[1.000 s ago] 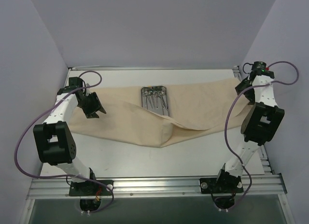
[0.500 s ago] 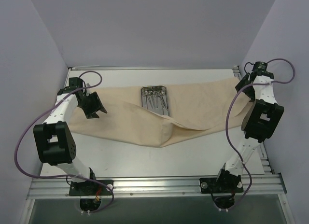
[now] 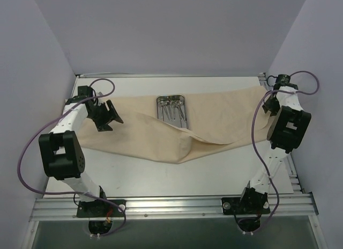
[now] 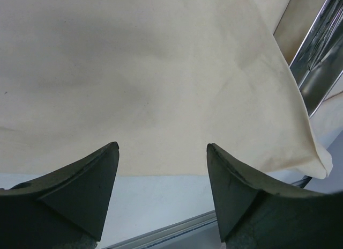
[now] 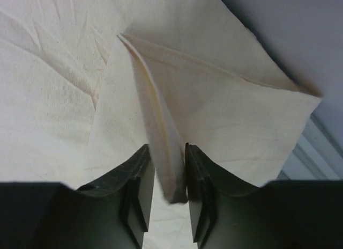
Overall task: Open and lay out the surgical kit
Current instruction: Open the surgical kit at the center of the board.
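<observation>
Right gripper [image 5: 167,152] clamped on a raised fold of the beige cloth wrap [image 3: 225,117] at the worktop's [image 3: 161,176] far right corner; left gripper [image 4: 161,152] spread wide over the wrap's left end, nothing between its fingers. Wrap lies stretched across the worktop's middle, its near edge folded over. Steel tray [image 3: 171,107] sits on it towards the far edge, silver instruments [image 3: 174,110] inside, too small to tell apart

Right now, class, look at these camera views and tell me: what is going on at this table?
A beige cloth wrap lies spread across the table. The right gripper pinches a raised fold at its right end. The left gripper is open over its left end, gripping nothing. A steel tray with instruments in it sits on the cloth near the back.
</observation>
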`<action>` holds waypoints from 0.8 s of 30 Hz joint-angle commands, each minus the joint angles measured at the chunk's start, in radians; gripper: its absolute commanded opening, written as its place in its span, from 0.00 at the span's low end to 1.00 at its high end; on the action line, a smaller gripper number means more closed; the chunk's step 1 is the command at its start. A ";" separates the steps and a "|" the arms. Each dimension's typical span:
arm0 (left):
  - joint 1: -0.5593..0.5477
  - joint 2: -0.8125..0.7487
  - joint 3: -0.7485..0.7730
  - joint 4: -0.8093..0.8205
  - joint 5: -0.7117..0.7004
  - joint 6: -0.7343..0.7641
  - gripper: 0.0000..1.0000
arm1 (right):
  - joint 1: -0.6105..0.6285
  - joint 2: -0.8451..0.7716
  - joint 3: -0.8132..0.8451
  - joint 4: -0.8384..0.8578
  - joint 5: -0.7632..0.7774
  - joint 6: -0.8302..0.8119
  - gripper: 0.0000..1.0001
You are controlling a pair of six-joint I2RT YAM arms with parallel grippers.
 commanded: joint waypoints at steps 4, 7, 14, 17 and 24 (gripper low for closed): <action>-0.019 0.057 0.078 0.100 0.101 -0.074 0.94 | 0.042 0.025 0.001 -0.022 0.017 0.004 0.08; -0.037 0.119 0.147 0.070 0.070 -0.125 0.94 | 0.056 0.006 0.008 -0.044 0.017 0.012 0.00; -0.151 0.252 0.377 -0.080 -0.100 -0.263 0.94 | 0.105 -0.044 0.038 -0.108 0.084 0.046 0.00; -0.203 0.333 0.506 -0.193 -0.186 -0.323 0.94 | 0.152 -0.082 0.006 -0.110 0.096 0.096 0.00; -0.229 0.494 0.726 -0.339 -0.241 -0.415 0.98 | 0.206 -0.111 0.049 -0.116 0.066 0.099 0.00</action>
